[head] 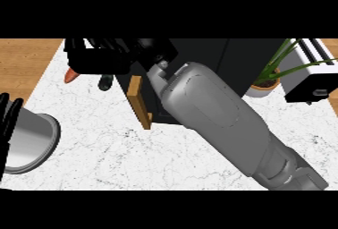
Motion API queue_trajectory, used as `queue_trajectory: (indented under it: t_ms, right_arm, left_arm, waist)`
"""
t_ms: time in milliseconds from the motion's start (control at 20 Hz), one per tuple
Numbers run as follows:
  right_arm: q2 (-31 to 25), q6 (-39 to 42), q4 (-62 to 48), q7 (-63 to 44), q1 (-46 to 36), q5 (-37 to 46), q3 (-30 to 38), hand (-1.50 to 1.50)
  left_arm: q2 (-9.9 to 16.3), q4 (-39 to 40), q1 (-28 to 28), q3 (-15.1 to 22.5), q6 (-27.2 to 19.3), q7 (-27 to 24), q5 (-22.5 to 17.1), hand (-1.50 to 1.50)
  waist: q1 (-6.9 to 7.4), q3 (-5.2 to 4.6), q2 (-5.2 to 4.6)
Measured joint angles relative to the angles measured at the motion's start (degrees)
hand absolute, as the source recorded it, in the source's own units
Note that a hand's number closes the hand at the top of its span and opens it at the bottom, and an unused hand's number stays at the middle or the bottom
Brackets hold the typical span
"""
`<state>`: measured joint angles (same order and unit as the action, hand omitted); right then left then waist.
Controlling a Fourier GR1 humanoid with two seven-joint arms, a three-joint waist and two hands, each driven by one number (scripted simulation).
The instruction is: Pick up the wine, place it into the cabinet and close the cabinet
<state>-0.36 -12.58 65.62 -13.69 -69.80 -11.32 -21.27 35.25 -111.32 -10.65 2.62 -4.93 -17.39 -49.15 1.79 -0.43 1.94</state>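
The dark cabinet stands at the back of the counter, and its dark front has a wooden handle. My right forearm crosses the view from the lower right, and my right hand is up at the cabinet's left front, above the handle. The hand is black against the dark cabinet and hard to read. I can make out only the end of the wine bottle, below the hand; the rest may be hidden by the hand. My left hand rests open at the left edge, fingers up.
A metal bowl sits at the left by my left hand. An orange item and the dark green end of the wine bottle show left of the cabinet. A potted plant and a toaster stand at the right.
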Motion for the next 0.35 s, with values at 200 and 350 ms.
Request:
queue_trajectory:
  t_ms: [200, 350]
  right_arm:
    - [-1.2, 2.1, -1.0, 2.8, 0.4, 0.7, -0.2, 1.50]
    - [-1.8, 2.8, -1.4, 3.5, 0.6, 1.4, -0.4, 1.50]
  left_arm:
    - [-0.4, 0.2, 0.5, 0.2, 0.0, 0.1, 0.6, -1.50]
    - [-0.4, 0.1, 0.9, 0.0, -0.1, 0.6, 0.5, -1.50]
  waist:
    - [0.32, -0.26, 0.35]
    - [0.45, -0.30, 0.51]
